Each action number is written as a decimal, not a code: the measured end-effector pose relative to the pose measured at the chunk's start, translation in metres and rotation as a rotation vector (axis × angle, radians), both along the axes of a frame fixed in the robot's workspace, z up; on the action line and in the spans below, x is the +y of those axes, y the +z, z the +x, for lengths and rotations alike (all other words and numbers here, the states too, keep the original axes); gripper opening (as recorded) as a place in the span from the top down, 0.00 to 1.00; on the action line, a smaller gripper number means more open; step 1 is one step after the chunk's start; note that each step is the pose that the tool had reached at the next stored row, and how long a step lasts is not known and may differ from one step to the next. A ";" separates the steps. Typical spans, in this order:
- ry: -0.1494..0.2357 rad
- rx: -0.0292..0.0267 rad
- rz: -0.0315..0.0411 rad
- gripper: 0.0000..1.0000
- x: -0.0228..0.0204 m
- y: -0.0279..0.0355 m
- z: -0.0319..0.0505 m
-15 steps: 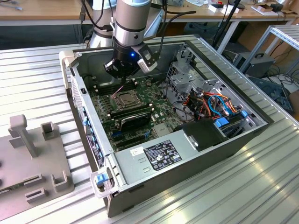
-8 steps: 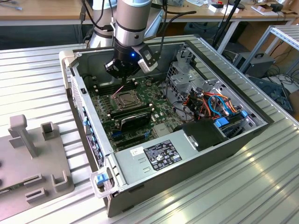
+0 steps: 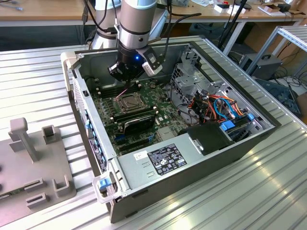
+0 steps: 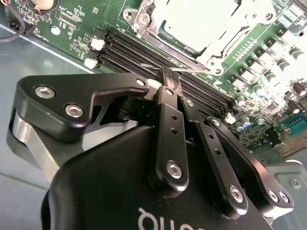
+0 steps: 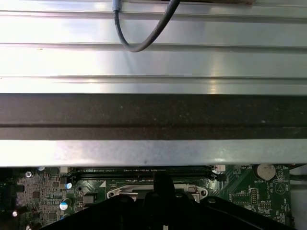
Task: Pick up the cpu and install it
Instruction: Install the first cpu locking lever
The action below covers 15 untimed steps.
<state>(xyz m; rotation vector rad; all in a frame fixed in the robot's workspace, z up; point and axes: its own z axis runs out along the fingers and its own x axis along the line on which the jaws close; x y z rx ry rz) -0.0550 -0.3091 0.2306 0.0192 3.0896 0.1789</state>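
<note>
The cpu [image 4: 199, 21] is a small square chip with a pale silver top. It lies in the socket on the green motherboard [image 3: 163, 103], with the socket's metal frame [image 4: 144, 21] around it. In the exterior view the cpu [image 3: 129, 101] sits just below my gripper [image 3: 126, 79], which hangs above the board inside the open computer case. In the second wrist view my gripper [image 4: 171, 81] is shut, its two black fingers pressed together with the socket's thin metal lever at their tips, over the memory slots beside the socket. The first wrist view has the gripper [image 5: 163, 181] in front of the socket frame [image 5: 120, 193].
Black memory slots [image 4: 134, 50] run alongside the socket. A larger black oblong part [image 3: 139, 125] lies on the board nearer the power supply [image 3: 163, 158]. A drive cage [image 3: 192, 76] and coloured cables [image 3: 220, 105] fill the case's right side. The case wall [image 5: 153, 115] is close behind. A grey fixture [image 3: 33, 163] stands on the table.
</note>
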 end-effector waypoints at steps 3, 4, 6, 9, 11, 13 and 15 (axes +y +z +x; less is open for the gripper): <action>0.000 0.0001 -0.0001 0.89 0.0000 -0.0013 0.0039; 0.000 0.0001 0.0000 0.89 0.0000 -0.0018 0.0054; 0.000 0.0001 -0.0002 0.89 -0.0001 -0.0019 0.0061; 0.000 -0.0003 0.0003 0.89 0.0001 -0.0029 0.0061; 0.000 0.0000 -0.0002 0.89 0.0000 -0.0044 0.0061; 0.000 0.0000 -0.0002 0.89 0.0000 -0.0056 0.0062; 0.000 0.0000 -0.0002 0.89 0.0000 -0.0070 0.0065</action>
